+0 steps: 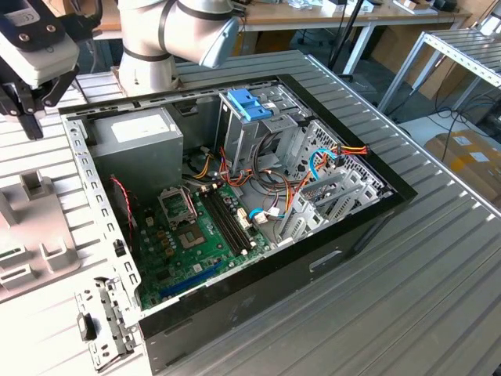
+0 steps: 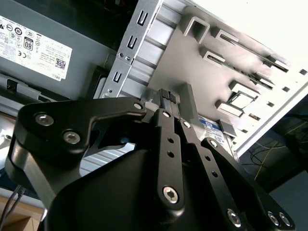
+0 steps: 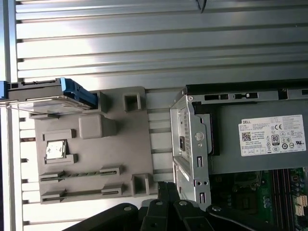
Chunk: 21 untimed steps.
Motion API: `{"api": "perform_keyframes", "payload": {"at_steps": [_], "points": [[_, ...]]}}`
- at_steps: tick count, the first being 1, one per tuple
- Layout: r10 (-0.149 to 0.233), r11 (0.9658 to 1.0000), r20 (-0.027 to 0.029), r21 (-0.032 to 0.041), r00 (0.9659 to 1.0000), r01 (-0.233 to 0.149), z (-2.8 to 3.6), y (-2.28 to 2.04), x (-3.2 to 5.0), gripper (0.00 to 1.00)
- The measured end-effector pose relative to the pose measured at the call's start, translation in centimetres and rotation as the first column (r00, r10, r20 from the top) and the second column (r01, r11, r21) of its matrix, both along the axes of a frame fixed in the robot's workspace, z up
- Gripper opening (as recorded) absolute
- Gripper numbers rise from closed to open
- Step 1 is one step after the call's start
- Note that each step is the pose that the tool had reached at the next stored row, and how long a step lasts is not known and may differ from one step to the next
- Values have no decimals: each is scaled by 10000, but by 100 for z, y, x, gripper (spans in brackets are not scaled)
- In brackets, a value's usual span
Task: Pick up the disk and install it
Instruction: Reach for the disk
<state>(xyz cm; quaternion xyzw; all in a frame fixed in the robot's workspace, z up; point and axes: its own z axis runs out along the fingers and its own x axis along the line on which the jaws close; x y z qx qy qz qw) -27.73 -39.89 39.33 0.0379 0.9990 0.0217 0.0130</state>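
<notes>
The disk stands on edge in a slot at the far end of a grey fixture plate, its blue side rail facing up and a pale label below it. My gripper hovers above the end of that plate nearest the computer case, well short of the disk. Its two black fingers are pressed together with nothing between them. In the exterior view the gripper hangs over the table at the far left, just outside the case's back corner.
The open computer case fills the table's middle, with the grey power-supply box, a motherboard, loose cables, and a metal drive cage with blue clips. The fixture plate lies left of the case.
</notes>
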Motion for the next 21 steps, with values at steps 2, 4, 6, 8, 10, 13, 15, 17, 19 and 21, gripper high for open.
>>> {"api": "perform_keyframes", "payload": {"at_steps": [2, 4, 6, 8, 10, 13, 15, 17, 19, 21], "points": [[0, 10000, 0, 1, 10000, 0, 0, 0, -26, 11], [0, 10000, 0, 1, 10000, 0, 0, 0, -44, 11], [0, 10000, 0, 0, 10000, 0, 0, 0, -62, 11], [0, 10000, 0, 0, 10000, 0, 0, 0, -78, 11], [0, 10000, 0, 0, 10000, 0, 0, 0, -97, 11], [-1, 10000, 0, 0, 10000, 1, 0, 0, -119, 11], [0, 10000, 0, 0, 10000, 0, 0, 0, -133, 11], [0, 10000, 1, 1, 10000, 0, -1, 0, -164, 11], [0, 10000, 0, 0, 10000, 0, 0, 0, -185, 11], [0, 10000, 1, 1, 10000, 0, -1, 0, -206, 11]]}}
